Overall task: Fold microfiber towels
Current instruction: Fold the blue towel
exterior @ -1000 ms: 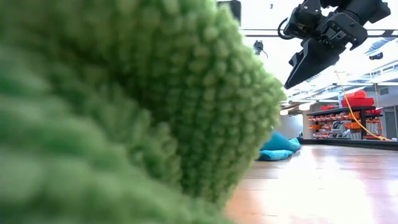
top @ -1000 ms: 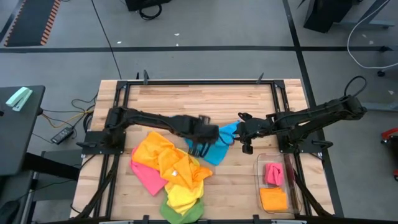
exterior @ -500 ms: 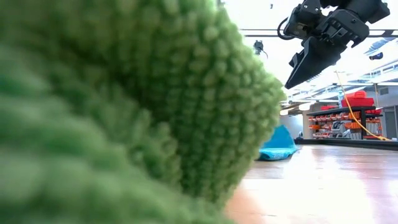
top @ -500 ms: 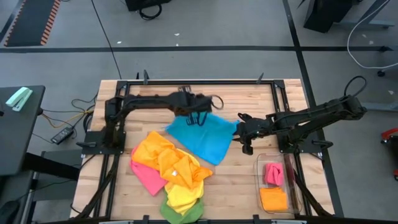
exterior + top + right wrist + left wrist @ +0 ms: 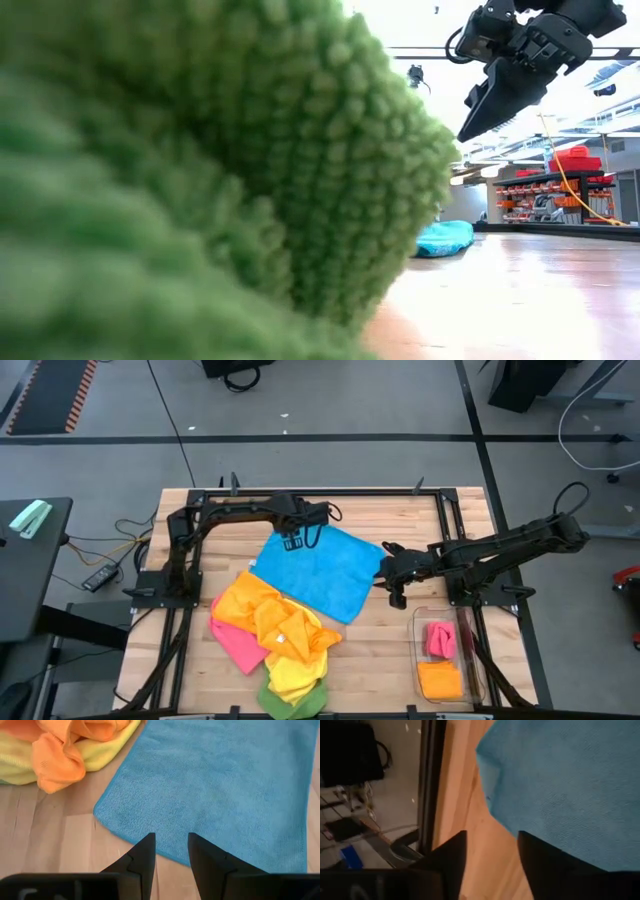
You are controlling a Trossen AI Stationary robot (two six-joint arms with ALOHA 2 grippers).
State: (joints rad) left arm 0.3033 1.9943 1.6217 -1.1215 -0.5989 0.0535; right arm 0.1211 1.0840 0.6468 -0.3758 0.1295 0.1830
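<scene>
A blue towel (image 5: 320, 570) lies spread flat on the wooden table's middle; it also shows in the low view (image 5: 445, 238). My left gripper (image 5: 297, 542) stands open over its far left corner (image 5: 487, 755), with bare wood between the fingers (image 5: 492, 865). My right gripper (image 5: 385, 572) hovers open above the towel's right edge (image 5: 170, 855), well clear of the table (image 5: 500, 95). Near the table's front lies a crumpled pile of orange (image 5: 262, 610), pink (image 5: 235, 645), yellow (image 5: 295, 675) and green (image 5: 290, 702) towels.
A clear bin (image 5: 470, 660) at the near right holds a pink towel (image 5: 440, 638) and an orange towel (image 5: 440, 680). The green towel (image 5: 200, 180) blocks most of the low view. A black frame (image 5: 320, 492) runs around the table. Bare wood lies along the far edge.
My left gripper has gone toward the table's far left corner with one corner of the blue towel. The towel, bunched up a second ago between the two grippers, has been drawn out and now lies spread flat. My right gripper has kept still.
</scene>
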